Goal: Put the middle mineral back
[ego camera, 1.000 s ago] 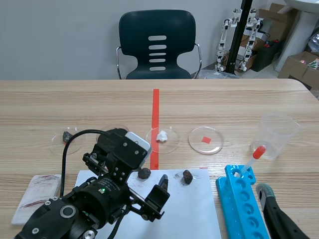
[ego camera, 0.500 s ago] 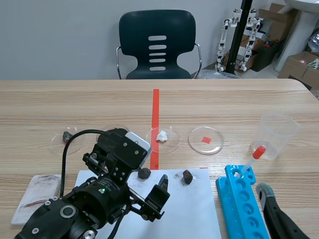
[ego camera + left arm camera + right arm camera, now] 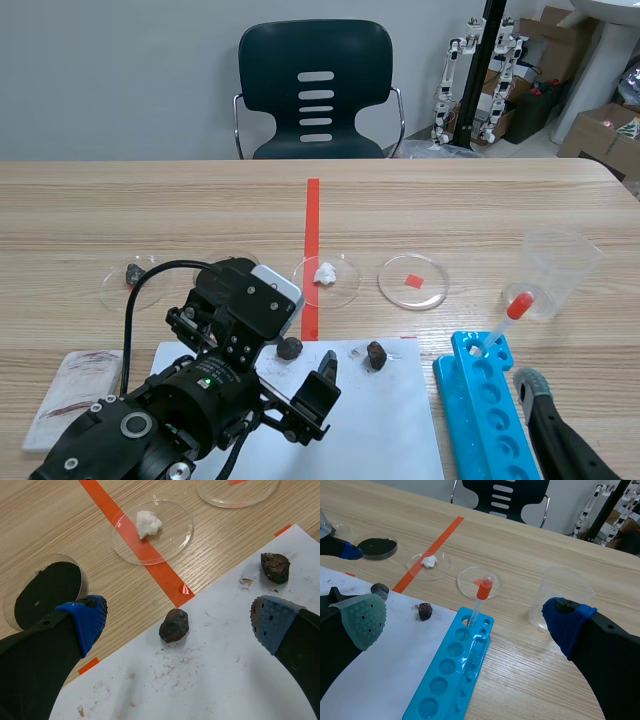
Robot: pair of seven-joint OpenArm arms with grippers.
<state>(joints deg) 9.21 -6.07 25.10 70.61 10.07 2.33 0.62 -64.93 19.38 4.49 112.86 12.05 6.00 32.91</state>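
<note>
Low over the near side of a wooden table (image 3: pixel 180 200), the left gripper (image 3: pixel 179 621) is hanging with its two fingers spread wide apart, gripping nothing. A brown mineral (image 3: pixel 173 625) is lying on a white paper sheet (image 3: pixel 200 690) close to the sheet's far edge. In the left wrist view it is sitting between the two dotted pads and touching neither.

A second dark mineral (image 3: pixel 275 567) is resting on the same sheet, beyond the right-hand finger and well apart from the first.

Past the paper, clear round dishes are sitting in a row. One is holding a white lump (image 3: pixel 148 523) and is lying over a strip of orange-red tape. A dish with a black inside (image 3: pixel 47 592) is sitting just beyond the left-hand finger.

On the other side, the right gripper (image 3: pixel 465 621) is also standing open and empty, its pads far apart. A blue tube rack (image 3: pixel 450 675) is lying beside the paper under that gripper. A pipette with a red bulb (image 3: pixel 483 587) is leaning up out of the rack's far end. A clear plastic cup (image 3: pixel 555 270) is standing near the rack.
</note>
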